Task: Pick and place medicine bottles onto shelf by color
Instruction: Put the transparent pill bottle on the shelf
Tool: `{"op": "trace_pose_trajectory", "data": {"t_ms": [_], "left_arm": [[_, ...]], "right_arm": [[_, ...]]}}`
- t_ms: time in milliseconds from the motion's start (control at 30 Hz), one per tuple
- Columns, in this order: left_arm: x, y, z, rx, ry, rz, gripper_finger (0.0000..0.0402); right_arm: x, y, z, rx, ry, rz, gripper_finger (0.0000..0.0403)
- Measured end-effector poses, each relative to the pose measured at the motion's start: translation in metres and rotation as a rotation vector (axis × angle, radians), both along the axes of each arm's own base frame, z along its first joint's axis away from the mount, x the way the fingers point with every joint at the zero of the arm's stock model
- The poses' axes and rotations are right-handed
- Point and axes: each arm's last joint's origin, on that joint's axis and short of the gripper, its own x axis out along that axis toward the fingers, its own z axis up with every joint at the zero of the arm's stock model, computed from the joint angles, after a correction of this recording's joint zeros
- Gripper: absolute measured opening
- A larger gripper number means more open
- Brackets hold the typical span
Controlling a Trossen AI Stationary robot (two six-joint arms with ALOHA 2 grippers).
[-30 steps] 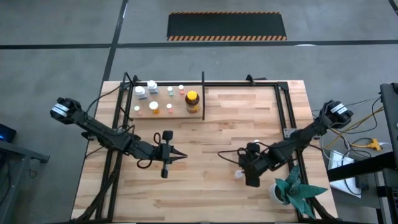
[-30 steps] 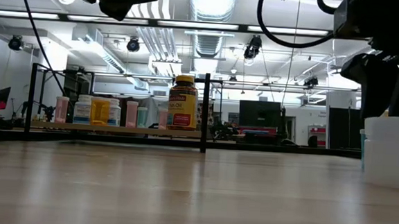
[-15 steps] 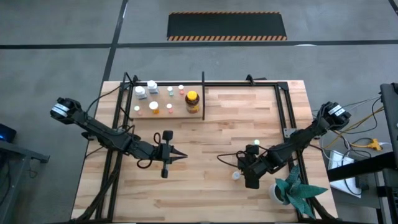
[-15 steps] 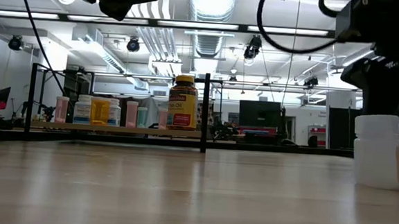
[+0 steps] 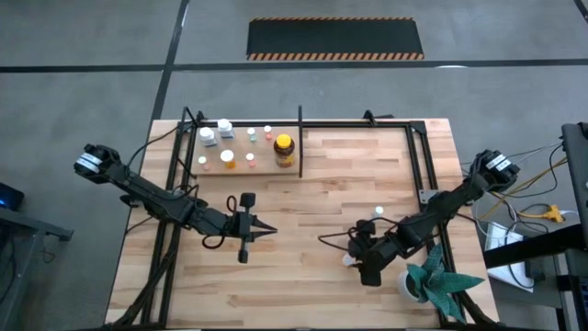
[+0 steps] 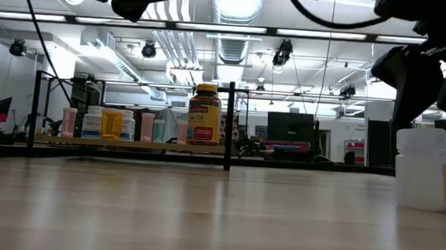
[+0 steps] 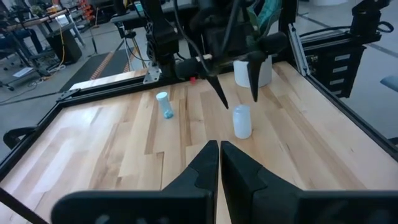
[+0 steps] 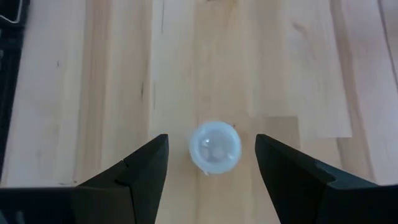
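— While most medicine bottles (image 5: 241,147) already stand on the shelf (image 5: 299,142), what's left?
— Two on the table; the right gripper (image 8: 211,163) hangs spread above a white bottle (image 8: 215,147); the pale blue bottle (image 7: 163,104) waits; the left gripper (image 7: 219,163) idles clenched mid-table.

shelf bottles (image 5: 226,145): too small in the high view to read; low view shows their colors clearly
amber jar (image 6: 204,114): fine label print too small to make out
white bottle (image 6: 422,168): base hidden in the high view by the right gripper (image 5: 357,261)
potted plant (image 5: 432,280): pot mostly covered by leaves
left gripper (image 7: 219,157): fingers and body in full view in the high view
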Motion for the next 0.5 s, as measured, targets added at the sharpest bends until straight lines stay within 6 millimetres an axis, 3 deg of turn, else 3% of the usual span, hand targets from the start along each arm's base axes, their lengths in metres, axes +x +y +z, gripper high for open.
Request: {"op": "trace_pose_trajectory", "data": {"t_ms": [333, 500], "left_arm": [[-0.001, 0.001, 0.002, 0.006, -0.011, 0.003, 0.0000], [-0.002, 0.001, 0.005, 0.021, -0.023, -0.001, 0.0000]], "right_arm": [[0.007, 0.005, -0.022, -0.041, 0.040, 0.035, 0.0226], [0.009, 0.006, -0.023, -0.039, 0.032, 0.039, 0.0177]]}}
